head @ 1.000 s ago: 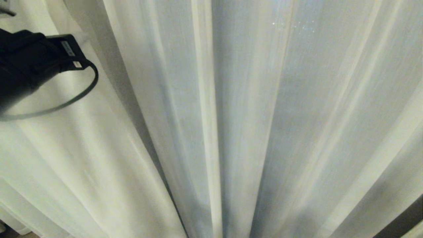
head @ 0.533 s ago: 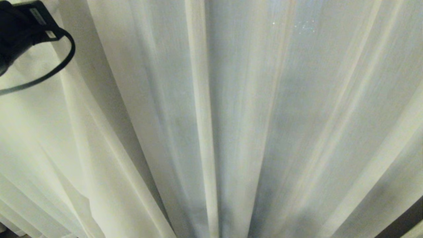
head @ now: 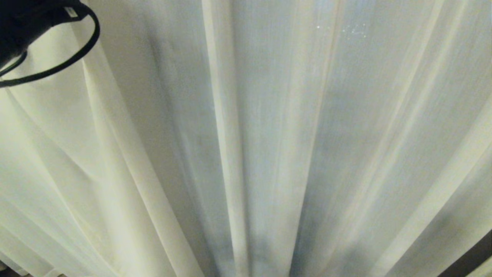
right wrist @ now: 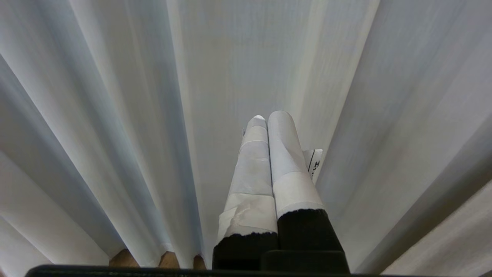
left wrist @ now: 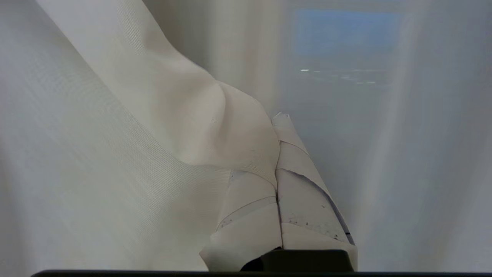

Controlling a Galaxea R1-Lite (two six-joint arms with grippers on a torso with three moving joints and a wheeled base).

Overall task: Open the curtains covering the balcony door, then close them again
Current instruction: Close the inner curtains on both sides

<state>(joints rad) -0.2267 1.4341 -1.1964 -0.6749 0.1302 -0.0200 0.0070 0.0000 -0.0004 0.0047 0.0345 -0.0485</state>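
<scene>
The curtains [head: 269,146] are hanging fully drawn and are filling the whole head view, so the balcony door behind them is not showing; only a bluish rectangle of light is glowing through the weave in the left wrist view. The left gripper [left wrist: 278,154] is clenched, its taped fingers [left wrist: 300,200] pressed together with the edge of the left panel clamped between them, and a bulging fold of the fabric is running in between the fingers. Compared with a second ago, the left arm [head: 19,27] and its looped black cable [head: 73,57] are now sitting higher and closer to the upper left corner of the head view, and the pleats along the left edge of the fabric are bunching and slanting where they were lying smoother before. The central hemmed edge [head: 221,134] is also drifting slightly toward the left. This suggests that the closed fingers are gripping the left panel by its edge and carrying it along. The right gripper [right wrist: 269,119] is clenched on nothing and is pointing idly at the pleats, just short of the fabric.
</scene>
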